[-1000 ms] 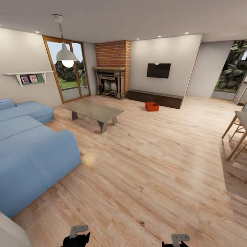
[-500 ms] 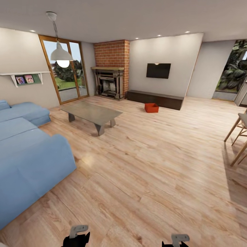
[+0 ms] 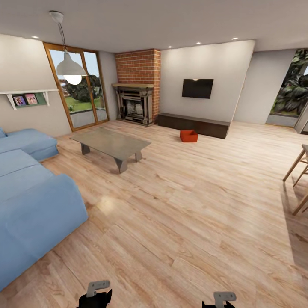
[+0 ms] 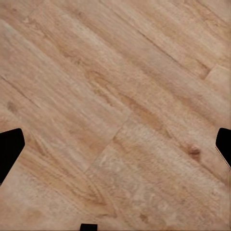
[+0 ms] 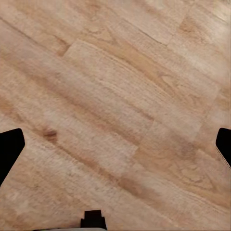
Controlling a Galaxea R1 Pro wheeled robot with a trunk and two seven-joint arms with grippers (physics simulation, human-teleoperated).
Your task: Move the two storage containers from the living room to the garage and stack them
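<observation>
We see the living room from the head camera, left to right. A blue sofa (image 3: pixel 30 201) fills the near left, on the light wood-plank floor (image 3: pixel 184 222). Behind it, a white wall shelf (image 3: pixel 26 93) carries small pictures. A pendant lamp (image 3: pixel 68 66) hangs in front of the wood-framed glass doors (image 3: pixel 79 90). A grey low coffee table (image 3: pixel 112 143) stands between sofa and fireplace; nothing rests on it. The red brick fireplace (image 3: pixel 137 92) sits at the far corner. Right of it, a dark wall screen (image 3: pixel 197 88) hangs above a long dark low cabinet (image 3: pixel 192 124).

1 orange-red storage container (image 3: pixel 188 136) is visible. It stands on the wood floor just in front of the low cabinet, well apart from the robot, upright with its open top up. Whether it touches the cabinet we cannot tell. It looks like a single bin at this range; too small to resolve further.

At far right, an opening shows greenery (image 3: pixel 293 85), and pale wooden chair legs (image 3: pixel 299 179) enter at the edge.

Left hand (image 4: pixel 115 144): dark fingertips (image 4: pixel 9 149) sit at opposite edges of the wrist view, spread wide, with bare planks between them. Right hand (image 5: pixel 115 144): the same, fingertips (image 5: pixel 9 149) spread wide over bare planks, gripping nothing. Both arms' tops (image 3: pixel 96 293) show at the head view's lower edge.
</observation>
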